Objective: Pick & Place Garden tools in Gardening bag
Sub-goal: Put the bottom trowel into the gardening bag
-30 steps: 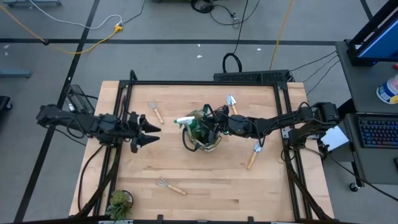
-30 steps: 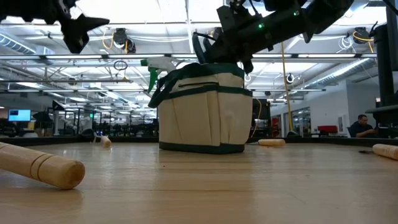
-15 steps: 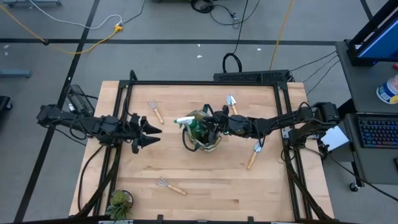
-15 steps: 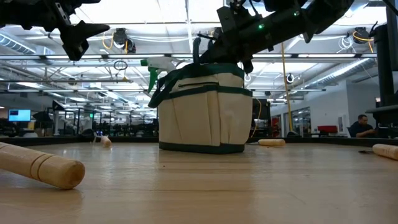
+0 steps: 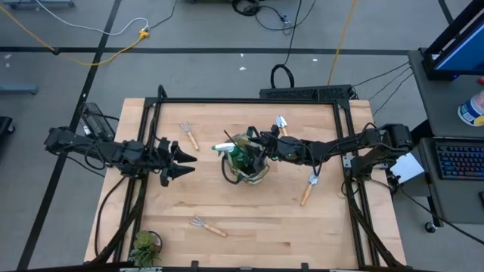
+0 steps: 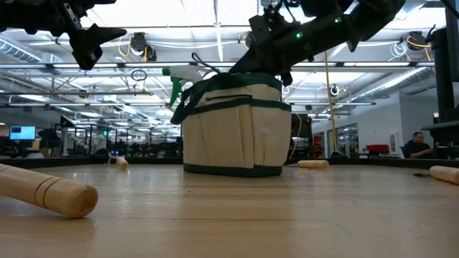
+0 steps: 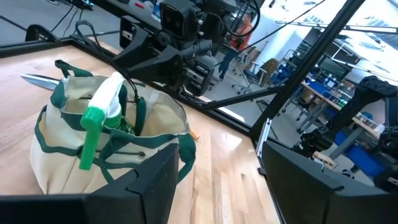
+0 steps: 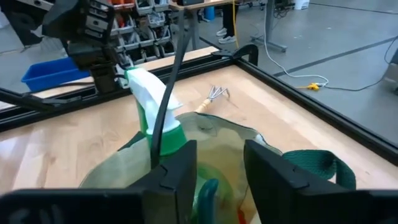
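The beige gardening bag [image 5: 243, 162] with green trim stands upright on its base at the table's middle. It also shows in the low view [image 6: 233, 125]. The green spray bottle [image 7: 99, 118] stands in the bag, and its white trigger head [image 5: 224, 146] sticks out over the rim. My right gripper [image 8: 217, 186] hovers open just above the bag's mouth, on its right side [image 5: 262, 146]. Something teal and something red lie inside, below its fingers. My left gripper [image 5: 185, 161] is open and empty in the air, left of the bag. My right gripper is open over the bag's mouth. A thin dark cord rises close past one finger [image 8: 171, 177]. I cannot tell whether they touch.
Two fork rakes lie on the table, one far left [image 5: 189, 136] and one near [image 5: 206, 225]. Two trowels lie far [image 5: 281, 123] and right [image 5: 308, 189] of the bag. A potted plant [image 5: 144, 245] stands at the near left corner. A black frame [image 5: 249, 100] edges the table.
My right gripper has hardly moved and stays over the bag's mouth. In the low view, a dark upright thing at its fingers no longer shows. A thin dark cord now stands above the bag's rim.
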